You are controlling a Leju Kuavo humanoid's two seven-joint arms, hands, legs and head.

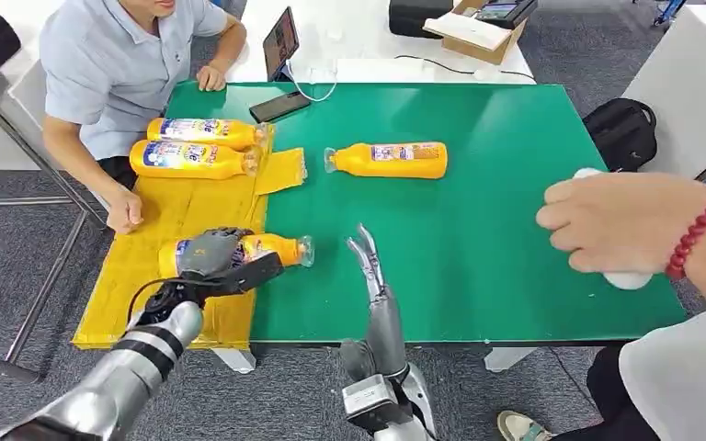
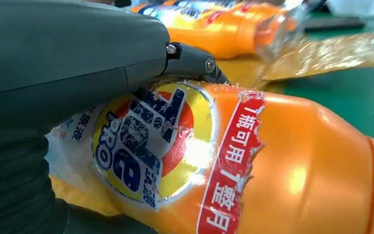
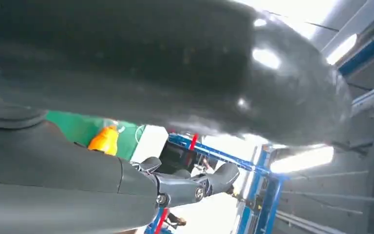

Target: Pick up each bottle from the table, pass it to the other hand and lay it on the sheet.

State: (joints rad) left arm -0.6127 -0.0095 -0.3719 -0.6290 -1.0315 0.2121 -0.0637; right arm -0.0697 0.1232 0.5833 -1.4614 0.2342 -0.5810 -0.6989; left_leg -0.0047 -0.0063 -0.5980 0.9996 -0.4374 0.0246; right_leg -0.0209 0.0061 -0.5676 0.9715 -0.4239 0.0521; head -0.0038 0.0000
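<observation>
Orange bottles (image 1: 239, 249) with blue-yellow-red labels, yellow sheet (image 1: 179, 220), green table (image 1: 478, 220), red bead bracelet (image 1: 696, 231).

I am seeing my right hand (image 3: 126, 146) looming dark across the right wrist view with its fingers (image 3: 214, 178) sticking out straight and holding nothing, an orange bottle (image 3: 104, 140) peeking past it on the green table (image 3: 73, 126), ceiling lights glowing beyond.
</observation>
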